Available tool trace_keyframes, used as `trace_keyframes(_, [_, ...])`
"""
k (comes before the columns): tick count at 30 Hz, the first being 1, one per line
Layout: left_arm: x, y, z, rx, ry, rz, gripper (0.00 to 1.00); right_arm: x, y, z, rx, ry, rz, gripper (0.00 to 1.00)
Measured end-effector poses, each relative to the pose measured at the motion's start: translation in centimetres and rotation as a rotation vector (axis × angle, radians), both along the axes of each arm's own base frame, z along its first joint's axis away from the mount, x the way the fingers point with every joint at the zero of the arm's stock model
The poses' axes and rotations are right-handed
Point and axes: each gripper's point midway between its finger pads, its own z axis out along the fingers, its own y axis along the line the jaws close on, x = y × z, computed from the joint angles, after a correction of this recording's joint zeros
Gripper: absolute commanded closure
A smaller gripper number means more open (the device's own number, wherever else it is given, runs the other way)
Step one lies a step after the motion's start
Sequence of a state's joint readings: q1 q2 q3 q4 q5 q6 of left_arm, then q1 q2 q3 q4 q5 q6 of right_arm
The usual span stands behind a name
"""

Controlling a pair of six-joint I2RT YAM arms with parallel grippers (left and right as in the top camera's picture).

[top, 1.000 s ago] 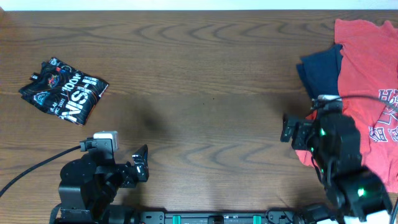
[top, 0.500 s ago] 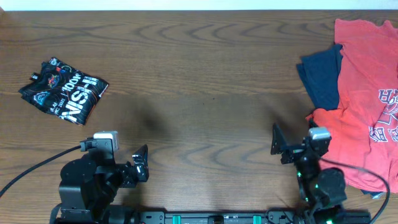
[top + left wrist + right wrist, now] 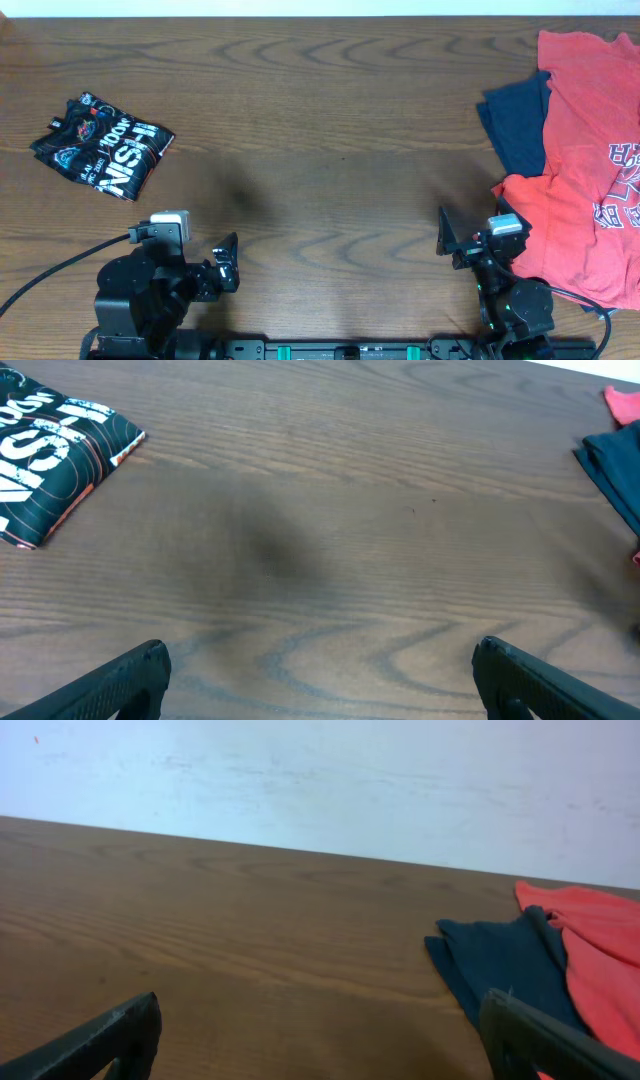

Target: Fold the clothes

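My left gripper (image 3: 320,665) stands wide open with nothing between its fingers. In the left wrist view the two dark fingertips (image 3: 135,670) sit in the bottom corners of the frame, and only bare wood of the table (image 3: 330,130) lies between them. My right gripper (image 3: 318,1020) is spread just as wide and is also empty. Its fingertips frame the lower left and lower right of the right wrist view, and it looks across the tabletop toward a pale wall (image 3: 320,780).

The jersey (image 3: 102,143) lies in the upper left of the overhead frame. It is a compact, roughly rectangular bundle, set at a slant, with white lettering and thin orange-red lines showing on the black fabric. It is well apart from both of my arms. In the left wrist view one end of it shows at the upper left edge, flat on the wood.

From above, my left arm sits at the bottom left of the frame, with a black cable (image 3: 60,265) running off toward the left edge. My right arm sits at the bottom right, its base just beside the lower edge of a red T-shirt (image 3: 590,150). That shirt spreads down the right side of the frame. A navy garment (image 3: 518,120) lies beside its left edge and is partly tucked under it. In the right wrist view both garments appear at the right, the navy one nearer the middle.
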State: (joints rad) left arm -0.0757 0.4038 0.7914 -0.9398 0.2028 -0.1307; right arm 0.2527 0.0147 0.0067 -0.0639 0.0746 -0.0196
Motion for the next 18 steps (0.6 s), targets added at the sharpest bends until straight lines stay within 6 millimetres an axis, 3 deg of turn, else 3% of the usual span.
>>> trace_keyframes(18, [-0.01,0.0,-0.01,0.0,0.0,0.0,0.02,-0.06,0.29,-0.06,0.001,0.003,0.021,0.01])
